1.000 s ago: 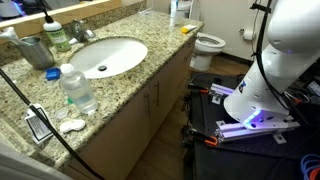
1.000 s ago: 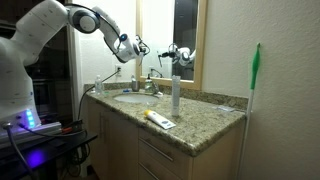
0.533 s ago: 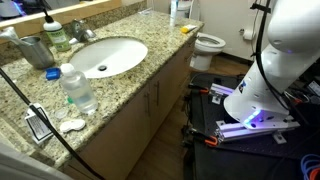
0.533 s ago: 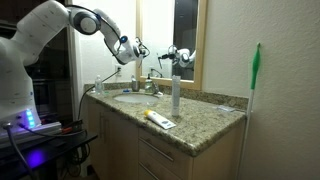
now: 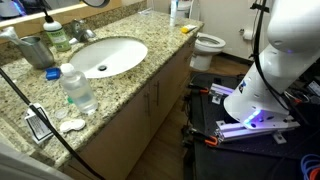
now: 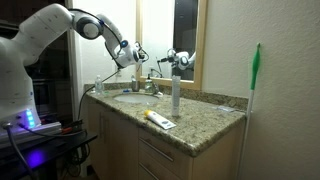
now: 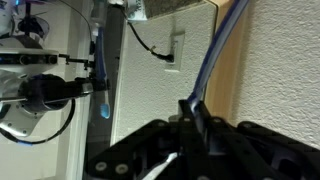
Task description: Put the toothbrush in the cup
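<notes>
In the wrist view my gripper (image 7: 195, 118) is shut on the toothbrush (image 7: 215, 60). Its thin bluish handle sticks out past the jaws toward the wall, and a whitish part shows below the jaws. In an exterior view the gripper (image 6: 140, 53) hangs in the air above the sink, in front of the mirror. The grey-green metal cup (image 5: 36, 50) stands on the counter beside the faucet, to the left of the basin. It also shows small at the far end of the counter in an exterior view (image 6: 102, 85). The gripper is well above the cup and apart from it.
A clear water bottle with a white cap (image 5: 77, 88) stands at the counter's front. A yellow object (image 6: 156, 118) lies near the counter edge. The white sink basin (image 5: 105, 57) and faucet (image 5: 82, 33) are mid-counter. A toilet (image 5: 208, 44) stands beyond.
The gripper with the toothbrush has shifted slightly lower and toward the mirror side. Nothing on the counter has moved.
</notes>
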Motion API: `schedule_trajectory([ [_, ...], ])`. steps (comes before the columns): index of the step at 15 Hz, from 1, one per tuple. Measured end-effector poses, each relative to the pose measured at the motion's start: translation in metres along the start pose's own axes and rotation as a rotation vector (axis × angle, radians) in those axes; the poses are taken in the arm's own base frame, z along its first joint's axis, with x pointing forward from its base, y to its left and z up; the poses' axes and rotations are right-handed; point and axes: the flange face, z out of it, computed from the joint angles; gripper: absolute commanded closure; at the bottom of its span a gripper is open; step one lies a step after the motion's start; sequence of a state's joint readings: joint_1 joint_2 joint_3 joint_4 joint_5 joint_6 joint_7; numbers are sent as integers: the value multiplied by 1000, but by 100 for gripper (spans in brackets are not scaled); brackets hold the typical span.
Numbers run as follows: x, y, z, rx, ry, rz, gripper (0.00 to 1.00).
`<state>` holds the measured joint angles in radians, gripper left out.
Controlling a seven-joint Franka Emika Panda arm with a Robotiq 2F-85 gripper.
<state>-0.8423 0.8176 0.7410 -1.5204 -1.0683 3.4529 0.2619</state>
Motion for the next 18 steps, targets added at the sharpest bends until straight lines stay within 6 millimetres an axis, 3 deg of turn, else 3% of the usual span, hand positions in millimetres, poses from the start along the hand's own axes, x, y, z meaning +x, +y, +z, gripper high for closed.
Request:
schedule_trajectory([
  [5, -23, -5, 9, 13, -30, -10, 98],
  [6, -33, -7, 13, 18, -43, -6, 91],
  [8, -48, -12, 18, 31, -62, 12, 91],
  [9, -52, -14, 20, 36, -66, 18, 98],
  [14, -57, -12, 23, 32, -62, 16, 98],
  [18, -47, -8, 39, 33, 17, -21, 98],
])
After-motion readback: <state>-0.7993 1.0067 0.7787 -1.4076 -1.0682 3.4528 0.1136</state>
